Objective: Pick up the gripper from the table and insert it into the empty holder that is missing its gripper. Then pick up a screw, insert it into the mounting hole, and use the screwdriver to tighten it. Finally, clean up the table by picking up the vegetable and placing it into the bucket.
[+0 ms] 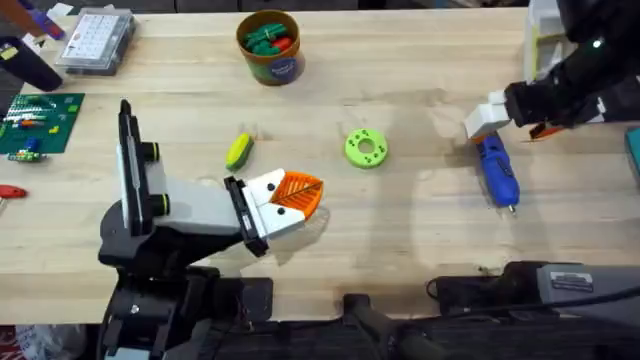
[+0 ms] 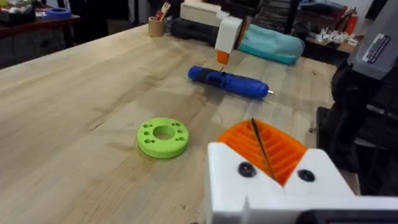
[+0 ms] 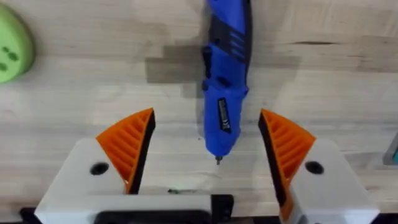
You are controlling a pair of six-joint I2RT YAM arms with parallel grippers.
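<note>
The blue screwdriver [image 1: 497, 170] [image 2: 227, 81] [image 3: 222, 93] lies on the table at the right. My right gripper [image 1: 515, 124] [image 3: 208, 118] hovers over it, open, with one orange pad on each side of its narrow tip and neither touching. My left gripper [image 1: 303, 190] [image 2: 256, 130] hovers above the table near the middle, shut with nothing between its pads. Both of its white, orange-tipped fingers sit in the black bar holder [image 1: 245, 215]. I cannot tell which finger is the task's gripper. No screw can be made out. The yellow vegetable [image 1: 239, 150] lies beside the holder. The orange-brown bucket [image 1: 270, 45] stands at the back.
A lime-green disc [image 1: 366, 148] [image 2: 163, 137] with holes lies mid-table. A clear parts box [image 1: 95, 40] and a green circuit board [image 1: 35, 120] sit at the back left. A teal object [image 1: 633, 150] is at the right edge, and black equipment [image 1: 560, 285] lines the front edge.
</note>
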